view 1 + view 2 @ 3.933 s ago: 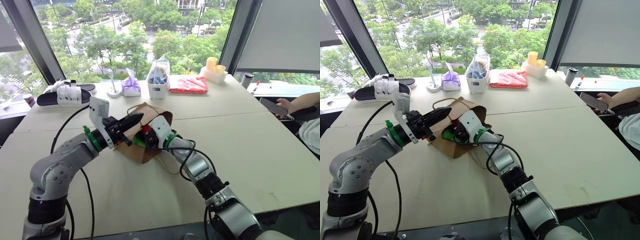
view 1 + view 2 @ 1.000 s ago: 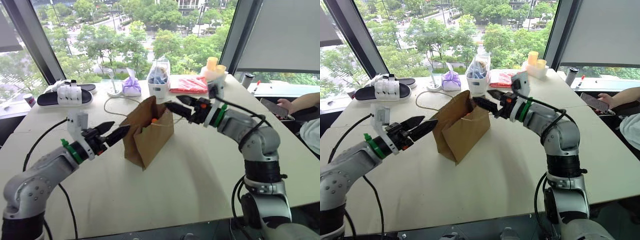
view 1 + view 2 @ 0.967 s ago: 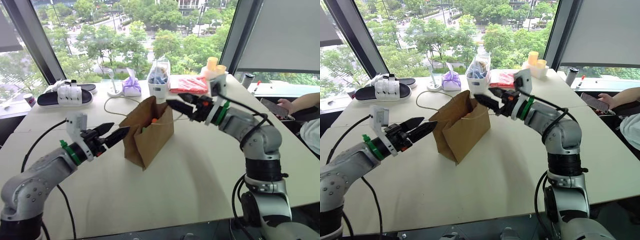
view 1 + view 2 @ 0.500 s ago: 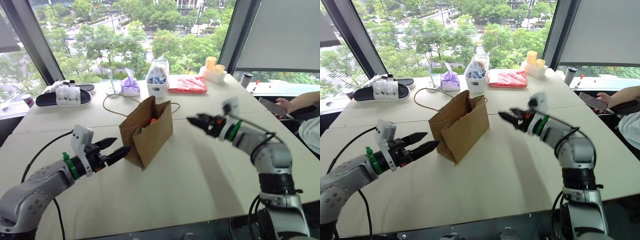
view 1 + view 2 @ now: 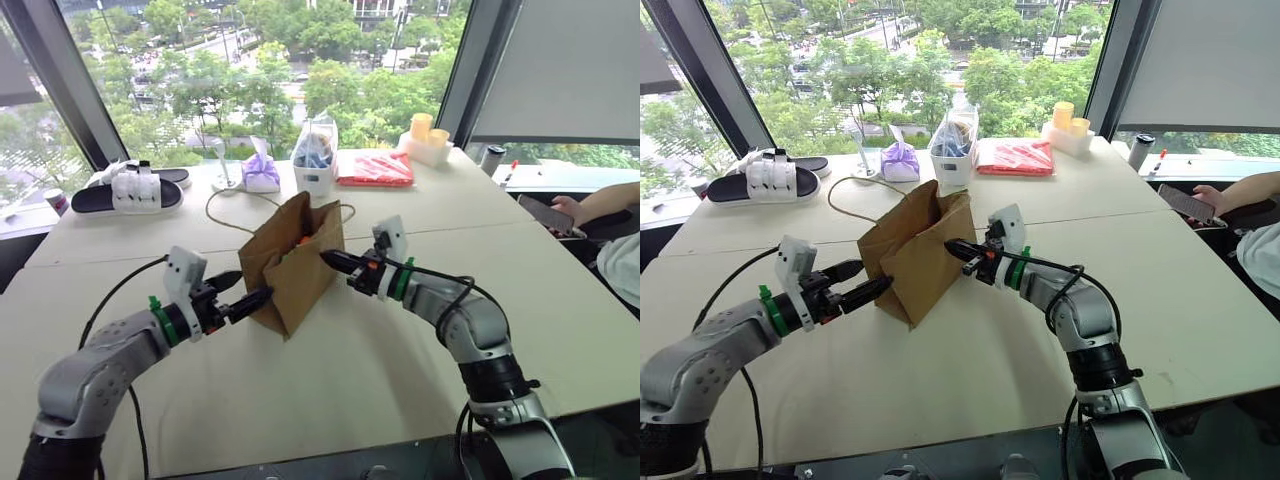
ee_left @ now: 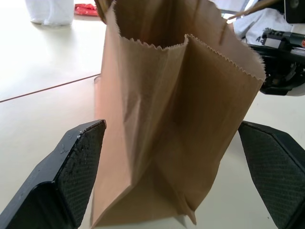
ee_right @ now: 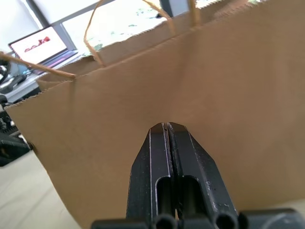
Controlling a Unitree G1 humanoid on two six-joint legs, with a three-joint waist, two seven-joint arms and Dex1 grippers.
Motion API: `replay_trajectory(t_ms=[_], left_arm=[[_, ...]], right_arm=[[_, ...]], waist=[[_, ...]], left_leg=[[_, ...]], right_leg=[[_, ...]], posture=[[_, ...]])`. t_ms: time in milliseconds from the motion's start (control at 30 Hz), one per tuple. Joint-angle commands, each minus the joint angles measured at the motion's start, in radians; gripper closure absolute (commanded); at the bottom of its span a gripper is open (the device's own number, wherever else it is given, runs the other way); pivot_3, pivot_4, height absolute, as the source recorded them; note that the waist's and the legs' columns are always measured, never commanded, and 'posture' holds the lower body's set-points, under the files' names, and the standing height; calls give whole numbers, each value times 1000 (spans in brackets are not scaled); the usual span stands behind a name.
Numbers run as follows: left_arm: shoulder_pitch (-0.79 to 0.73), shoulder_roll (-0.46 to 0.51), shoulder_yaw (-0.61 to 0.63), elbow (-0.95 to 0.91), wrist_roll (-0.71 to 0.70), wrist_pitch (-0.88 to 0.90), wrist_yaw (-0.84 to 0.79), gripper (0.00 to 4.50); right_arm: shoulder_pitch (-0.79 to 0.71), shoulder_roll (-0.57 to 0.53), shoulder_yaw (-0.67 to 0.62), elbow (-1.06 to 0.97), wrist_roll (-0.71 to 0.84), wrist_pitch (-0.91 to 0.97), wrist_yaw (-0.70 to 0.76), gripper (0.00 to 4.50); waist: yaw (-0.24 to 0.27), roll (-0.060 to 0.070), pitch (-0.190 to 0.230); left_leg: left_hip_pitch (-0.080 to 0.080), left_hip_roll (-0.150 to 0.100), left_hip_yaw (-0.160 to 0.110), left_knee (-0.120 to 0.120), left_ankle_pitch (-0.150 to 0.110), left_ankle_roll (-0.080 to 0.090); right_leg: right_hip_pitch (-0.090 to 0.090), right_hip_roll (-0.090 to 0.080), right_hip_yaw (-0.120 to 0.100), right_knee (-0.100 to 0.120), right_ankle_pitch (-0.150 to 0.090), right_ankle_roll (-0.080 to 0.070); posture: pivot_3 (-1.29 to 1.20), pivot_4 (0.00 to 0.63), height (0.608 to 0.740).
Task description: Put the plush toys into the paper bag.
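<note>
The brown paper bag (image 5: 296, 268) stands upright mid-table, mouth open, handles up. A speck of orange plush toy (image 5: 302, 240) peeks from its mouth; the rest of the inside is hidden. My left gripper (image 5: 255, 286) is open at the bag's lower left edge. In the left wrist view its fingers (image 6: 78, 157) stand wide on either side of the bag's narrow folded side (image 6: 176, 109). My right gripper (image 5: 324, 257) is shut with nothing in it. Its tips point level at the bag's right face (image 7: 228, 95), close to the paper.
Along the far table edge stand a white container of blue items (image 5: 314, 166), a purple pouch (image 5: 262, 174), a red packet (image 5: 376, 168), sandals (image 5: 128, 188) and yellow cups (image 5: 426, 138). A cord handle loops behind the bag. A person's arm (image 5: 600, 204) rests at the right.
The bag, lying on its side earlier, stood upright a second ago. My right gripper came down and left to the bag's side and shut. The left gripper crept closer, still open.
</note>
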Motion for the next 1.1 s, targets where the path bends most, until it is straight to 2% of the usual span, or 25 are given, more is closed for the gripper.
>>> replay_trajectory(t_ms=[33, 300, 400, 633, 667, 800, 900, 1000, 1100], left_arm=[[-38, -21, -25, 9, 36, -36, -11, 0], [-87, -111, -85, 61, 135, -101, 5, 0], [-111, -155, -86, 85, 166, -123, 37, 843], [-103, -201, -76, 92, 188, -128, 59, 4280], [-102, -205, -75, 91, 185, -123, 59, 4466], [-85, -185, -78, 84, 142, -82, -2, 4466], [-132, -122, -80, 150, 128, -63, -110, 4466], [-218, -75, -82, 218, 88, -33, -227, 4466], [-303, -45, -99, 295, 76, -12, -339, 4466]], right_arm=[[-27, 13, 4, 8, -14, -33, 14, 4477], [-27, 30, 8, 31, -48, -52, 6, 4477], [-22, 32, 2, 29, -55, -56, 3, 4500], [-14, 19, -14, 11, -57, -47, 3, 4500], [-12, 16, -17, 6, -55, -44, 3, 4500], [11, -24, -35, -52, -31, -15, 21, 4500], [69, -131, -96, -155, 22, 41, 75, 4500], [99, -221, -201, -227, 102, 91, 91, 4500], [76, -241, -337, -225, 201, 141, 42, 4500]], waist=[[2, 0, 0], [1, 0, 0], [2, 0, 0], [2, 0, 0], [2, 0, 0], [2, 0, 0], [8, 0, 0], [8, 0, 0], [2, -1, 1]], left_leg=[[0, 0, 0, 0, 0, 0], [0, 0, 0, 0, 0, 0], [0, 0, 0, 0, 0, 0], [0, 0, 0, 0, 0, 0], [0, 0, 0, 0, 0, 0], [0, 0, 0, 0, 0, 0], [0, 0, 0, 0, 0, 0], [-1, -1, -1, 1, 0, 0], [-1, -1, -1, 1, 0, 0]], right_leg=[[0, 0, 0, 0, 0, 0], [0, 0, 0, 0, 0, 0], [0, 0, 0, 0, 0, 0], [0, 0, 0, 0, 0, 0], [0, 0, 0, 0, 0, 0], [0, 0, 0, 0, 0, 0], [0, 0, -1, 0, 0, 0], [1, 0, -2, -1, 0, 0], [1, 0, -2, -1, 0, 0]], posture=[[0, 150, 740], [0, 150, 740], [0, 150, 740], [0, 150, 740], [0, 150, 740], [0, 150, 740], [0, 150, 740], [0, 150, 740], [0, 150, 740]])
